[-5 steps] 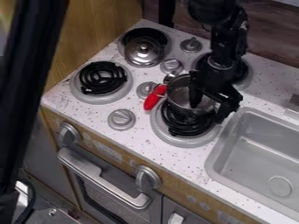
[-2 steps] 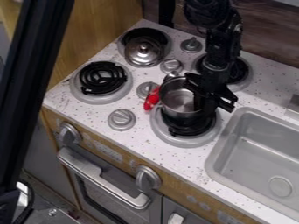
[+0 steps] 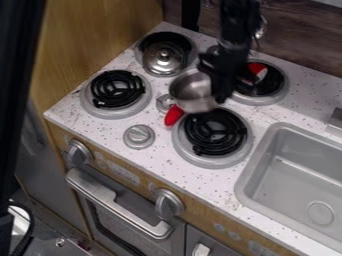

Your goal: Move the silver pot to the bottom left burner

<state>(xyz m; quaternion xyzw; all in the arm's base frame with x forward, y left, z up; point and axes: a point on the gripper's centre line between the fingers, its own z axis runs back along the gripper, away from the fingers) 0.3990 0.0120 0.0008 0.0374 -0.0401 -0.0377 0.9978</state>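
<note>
White speckled countertop (image 3: 200, 179), grey sink (image 3: 294, 170) set into its right side. Black arm (image 3: 237, 27) comes in from the far edge; over the last second it has shifted left and slightly farther back, carrying the load with it. Near right burner (image 3: 214, 131): the pot has come off it, so its coils now show almost whole. Far left burner, the likely goal, lies across the stove. Far right burner (image 3: 250, 92) has come more into view, a red-and-white object (image 3: 256, 69) on it. Silver pot (image 3: 192, 91) is now tilted, between the right burners and the left pair, beyond the near right coils. Gripper (image 3: 218, 93) is at its right side, jaws apparently clamped on the wall, since pot and gripper have travelled together. Red object (image 3: 174, 115) lies just beside the pot's near left side, partly overlapped. Judgement: lift done, transfer begun. Next calls for carrying on left and farther back, above the far left burner, then levelling. Risk: the tilted pot pivots in the grasp or lands off-centre.
</note>
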